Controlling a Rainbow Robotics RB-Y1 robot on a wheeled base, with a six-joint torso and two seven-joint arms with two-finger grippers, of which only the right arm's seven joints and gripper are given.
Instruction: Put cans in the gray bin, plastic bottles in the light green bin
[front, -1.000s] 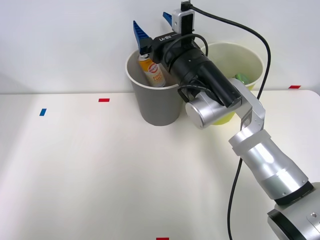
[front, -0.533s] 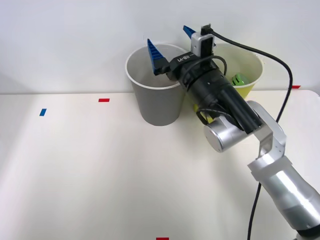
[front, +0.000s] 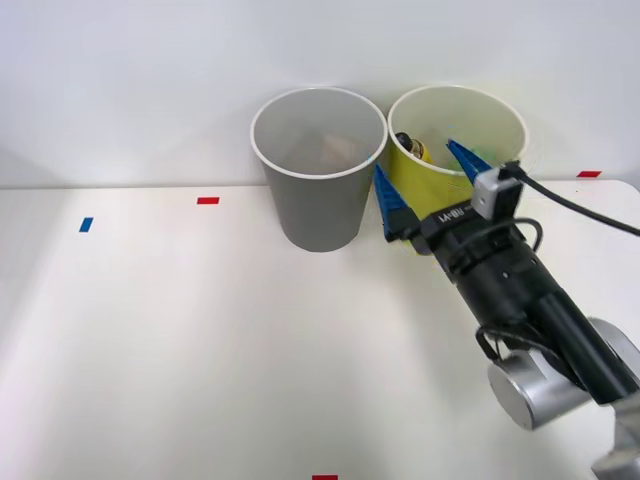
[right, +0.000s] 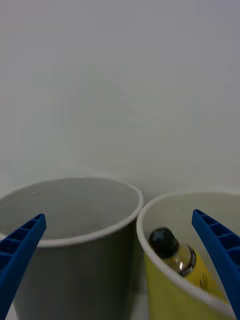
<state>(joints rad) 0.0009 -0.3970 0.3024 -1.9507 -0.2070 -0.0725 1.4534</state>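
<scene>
— So, where is your pincer?

— My right pincer (front: 428, 185) hangs above the surface (front: 180, 340), just on the near side of the two bins. My two blue fingers (front: 393, 203) are spread wide apart, and nothing is between them.

— Why so wide?

— I think it is because I have nothing to hold just now. Wide fingers are ready for the next thing.

— Where are the bins?

— The gray bin (front: 318, 205) and the light green bin (front: 408, 185) stand upright, side by side, at the far edge near the wall. Their white rims almost touch. I guess they sit close so I can reach both with one arm.

— What is inside them?

— In the light green bin a yellow bottle (right: 186, 262) with a dark cap leans against the wall. That is the right bin for it. Next to it I see a little bit of something bright green (front: 478, 153), maybe the other bottle. Deep in the gray bin there is a pale orange shape (front: 335, 150). It could be the can, but I cannot tell for sure.

— Can you read any words?

— Only on my own wrist. There are small white letters (front: 452, 213) there, too small for me to read. The bottle's label I cannot read.

— Is anything left to sort?

— I see nothing on the surface but small red and blue marks (front: 208, 200). So I think the sorting is about done.
</scene>
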